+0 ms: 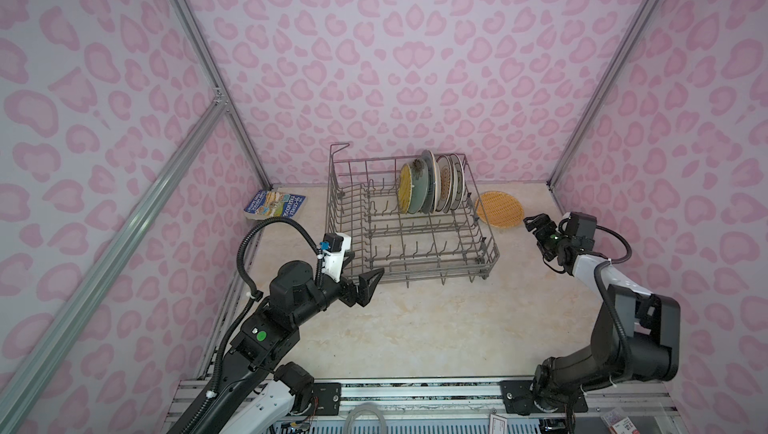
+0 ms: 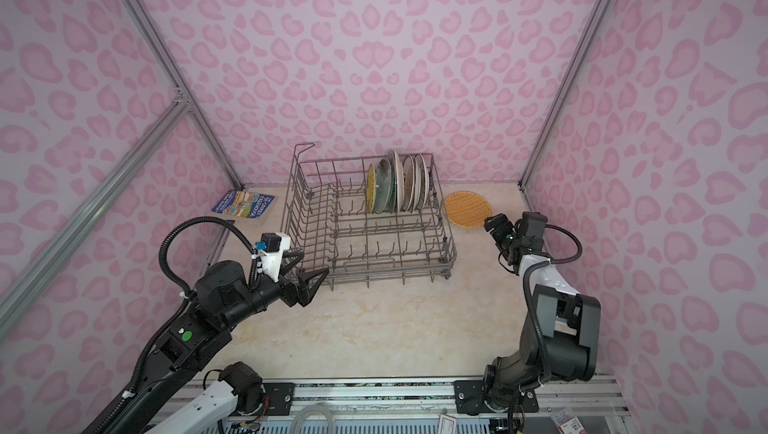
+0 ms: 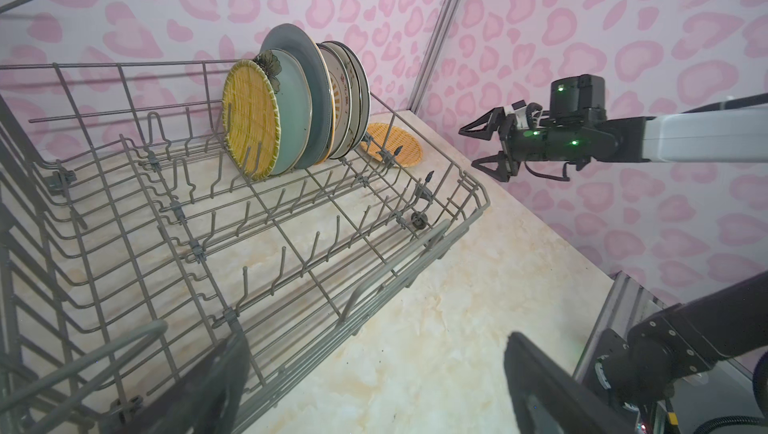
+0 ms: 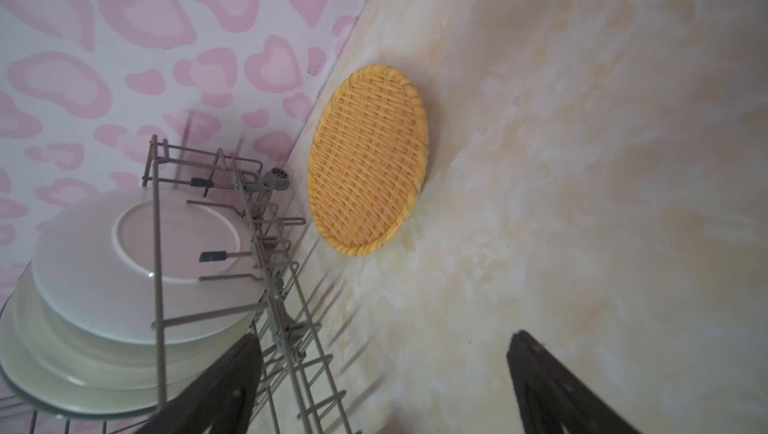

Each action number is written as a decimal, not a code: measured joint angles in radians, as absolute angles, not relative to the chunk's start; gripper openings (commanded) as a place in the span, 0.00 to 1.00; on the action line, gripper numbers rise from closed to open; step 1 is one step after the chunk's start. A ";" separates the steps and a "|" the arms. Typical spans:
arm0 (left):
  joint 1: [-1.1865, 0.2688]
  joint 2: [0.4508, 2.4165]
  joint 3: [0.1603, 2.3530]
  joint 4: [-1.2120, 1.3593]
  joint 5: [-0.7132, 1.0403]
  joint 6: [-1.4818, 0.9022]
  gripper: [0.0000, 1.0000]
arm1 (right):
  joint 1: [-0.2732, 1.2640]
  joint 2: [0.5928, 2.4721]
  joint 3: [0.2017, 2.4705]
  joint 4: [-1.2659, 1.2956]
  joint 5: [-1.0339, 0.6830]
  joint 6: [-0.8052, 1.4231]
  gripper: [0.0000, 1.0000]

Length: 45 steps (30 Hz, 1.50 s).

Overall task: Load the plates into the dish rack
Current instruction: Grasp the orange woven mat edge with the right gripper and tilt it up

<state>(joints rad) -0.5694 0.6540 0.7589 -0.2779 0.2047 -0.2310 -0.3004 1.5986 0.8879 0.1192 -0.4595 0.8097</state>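
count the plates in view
7. Six, starting at the yellow woven-look plate, stand packed on edge in the grey wire dish rack, so more could be hidden; the orange woven-look plate lies flat on the table beside it.

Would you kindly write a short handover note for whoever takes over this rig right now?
Left gripper: open, empty, at the near left corner of the dish rack.
Right gripper: open, empty, near the orange plate.
Done: six plates stand upright in the rack's far right row.
To do: the orange plate lies flat on the table, right of the rack; load it.
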 measured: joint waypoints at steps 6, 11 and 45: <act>-0.554 0.642 0.759 -0.284 0.212 -0.218 0.97 | -0.329 1.827 1.016 0.224 -0.518 0.842 0.90; -0.538 0.620 0.744 -0.268 0.212 -0.216 0.97 | -0.329 1.965 1.116 0.269 -0.548 0.860 0.85; -0.493 0.657 0.744 -0.261 0.292 -0.236 0.97 | -0.255 2.289 1.377 0.347 -0.648 0.948 0.07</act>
<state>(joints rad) -0.4934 0.6567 0.7437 -0.2611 0.2916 -0.2359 -0.2554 2.2894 1.3773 0.3473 -0.6483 0.9478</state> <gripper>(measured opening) 0.972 0.114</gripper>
